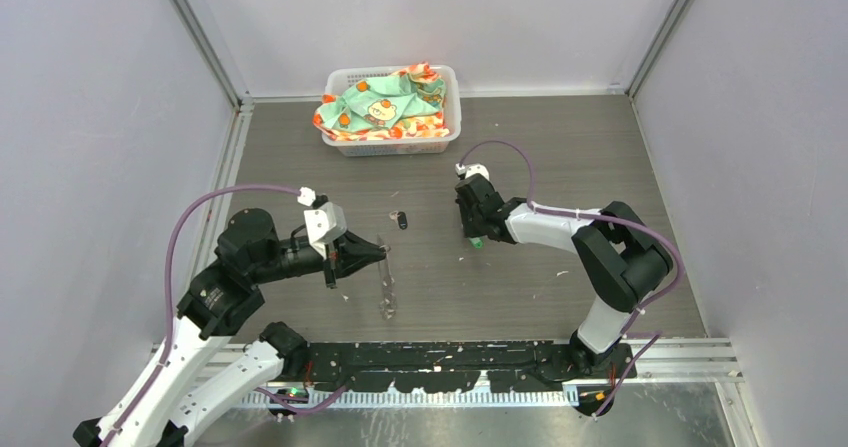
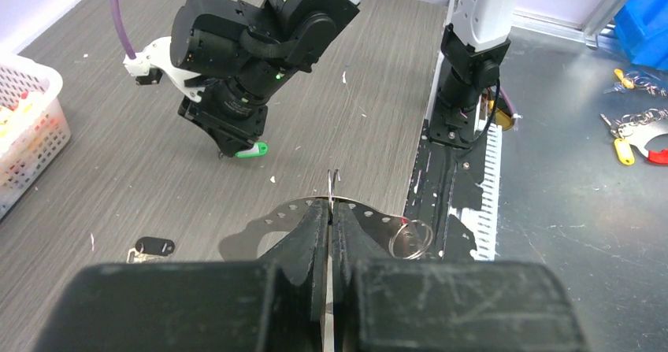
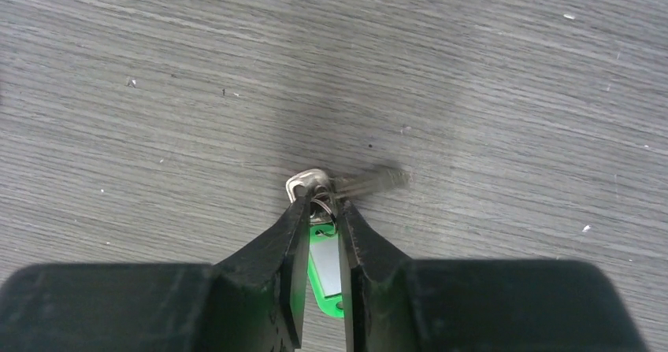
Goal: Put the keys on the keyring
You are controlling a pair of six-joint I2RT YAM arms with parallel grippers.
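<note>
The keyring is a thin silver loop hanging from my left gripper well above the table. In the left wrist view it shows as a curved silver band with holes and a small ring, with the left gripper shut on it. The green-headed key lies on the table between the fingers of my right gripper, which straddle its tag; its metal blade sticks out past the tips. From above the green key peeks out under the right gripper. The black-headed key lies loose between the arms.
A white basket holding a patterned cloth stands at the back centre. In the left wrist view the black key lies near left, the basket's corner at far left, and other tagged keys lie beyond the table's edge.
</note>
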